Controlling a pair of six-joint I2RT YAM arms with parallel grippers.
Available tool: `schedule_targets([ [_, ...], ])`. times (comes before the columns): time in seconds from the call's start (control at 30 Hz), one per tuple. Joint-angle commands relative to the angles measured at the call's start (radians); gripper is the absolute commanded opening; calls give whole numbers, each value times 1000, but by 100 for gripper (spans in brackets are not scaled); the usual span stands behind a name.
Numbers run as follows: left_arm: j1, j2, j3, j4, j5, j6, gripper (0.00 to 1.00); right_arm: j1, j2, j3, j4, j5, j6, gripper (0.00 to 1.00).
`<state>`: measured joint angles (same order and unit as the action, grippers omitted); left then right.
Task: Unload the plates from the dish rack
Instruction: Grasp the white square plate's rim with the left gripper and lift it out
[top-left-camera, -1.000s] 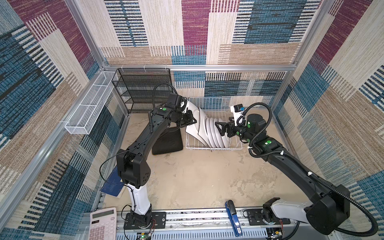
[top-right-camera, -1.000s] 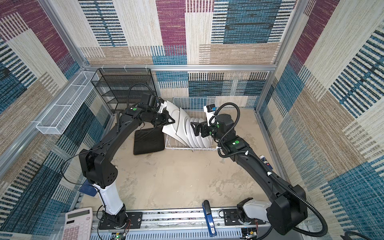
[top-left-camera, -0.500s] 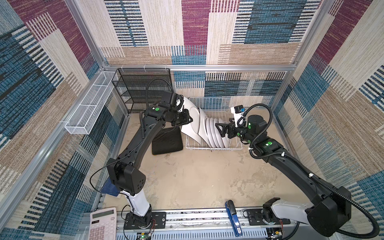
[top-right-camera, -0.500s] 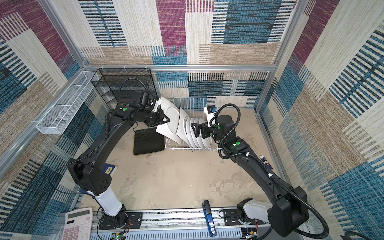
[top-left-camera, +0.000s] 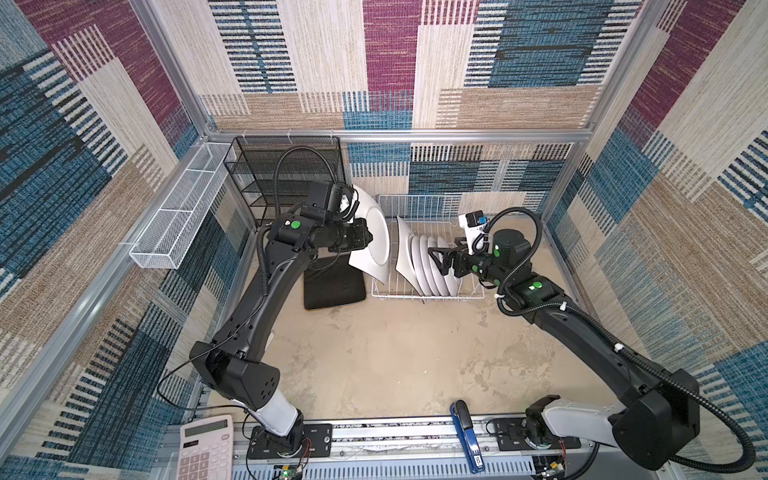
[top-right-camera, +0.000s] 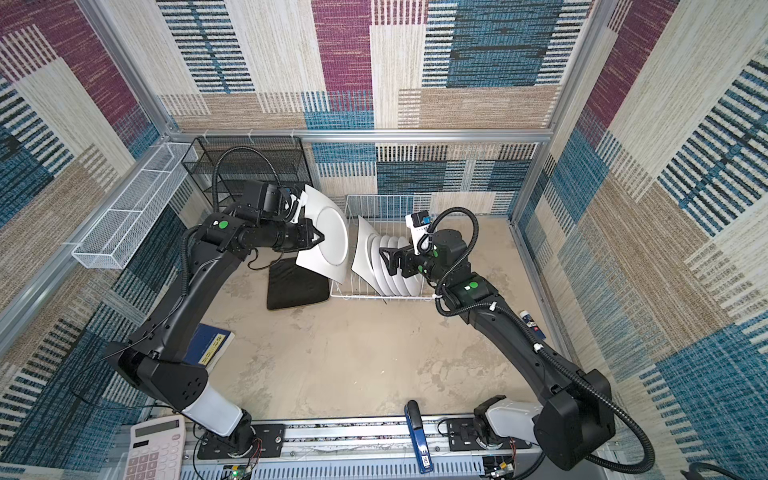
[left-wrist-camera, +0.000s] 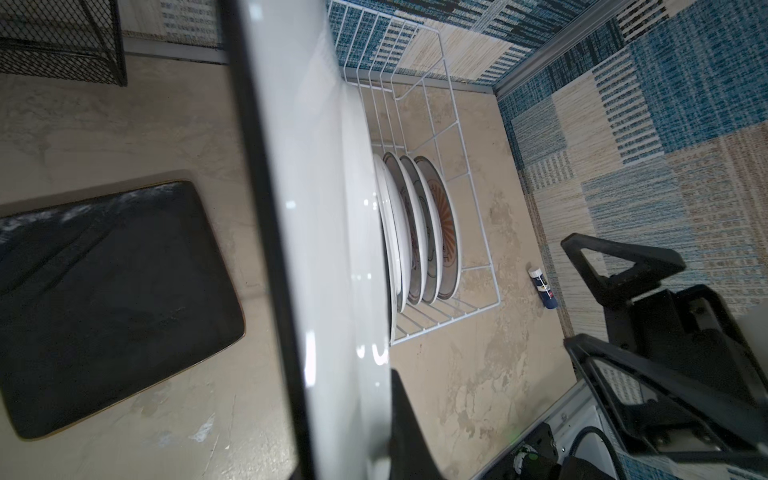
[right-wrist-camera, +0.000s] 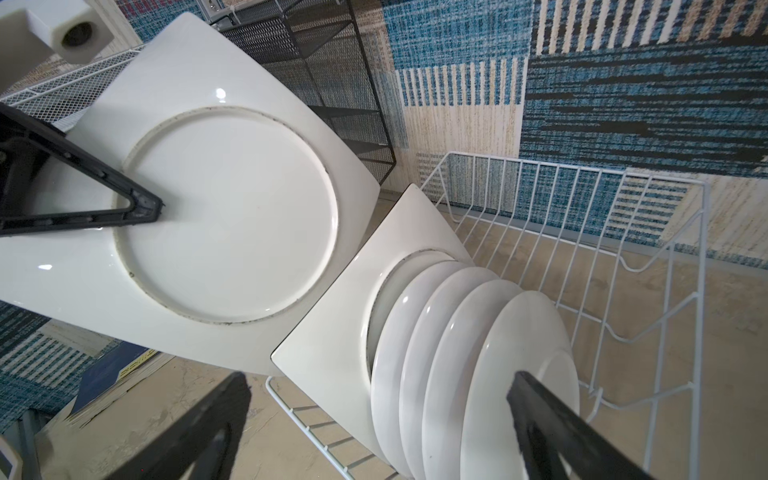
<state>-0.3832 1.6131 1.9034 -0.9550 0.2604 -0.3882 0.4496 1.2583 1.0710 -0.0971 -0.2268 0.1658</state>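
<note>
In both top views the left claw (top-right-camera: 321, 240) is closed on a square plate (top-right-camera: 334, 224), held on edge in the air just left of the dish rack (top-left-camera: 419, 205). Its other finger is hidden behind the plate. A narrow gap separates this plate from the next square plate (top-right-camera: 362, 253), which stands in the rack. The right claw (top-left-camera: 438, 261) is spread wide and holds nothing, beside the round plates (top-right-camera: 401, 286). A black square plate (top-left-camera: 332, 289) lies flat on the desk (top-left-camera: 395, 353), with open desk in front.

From the left wrist, the held plate (only a black edge and a white side) hides part of the rack. The prints on the round plates show as thin slices.

From the right wrist only white backs show; past the last round plate the rack is bare wire.
</note>
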Motion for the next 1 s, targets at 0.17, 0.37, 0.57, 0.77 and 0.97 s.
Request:
schedule_targets([
  [0.17,6,-96,-6,92,-103,180,0,0,13,28,34,-72,31,99],
  [0.37,5,-175,-64,159,-113,380,0,0,53,75,15,-128,99,99],
  [0.57,3,-315,-262,363,-112,549,0,-2,142,188,-60,-213,165,99],
  [0.77,3,-451,-517,606,-128,697,0,-2,175,239,-38,-328,246,99],
  [0.97,1,-514,-678,761,-164,836,0,-14,212,359,-37,-367,327,99],
])
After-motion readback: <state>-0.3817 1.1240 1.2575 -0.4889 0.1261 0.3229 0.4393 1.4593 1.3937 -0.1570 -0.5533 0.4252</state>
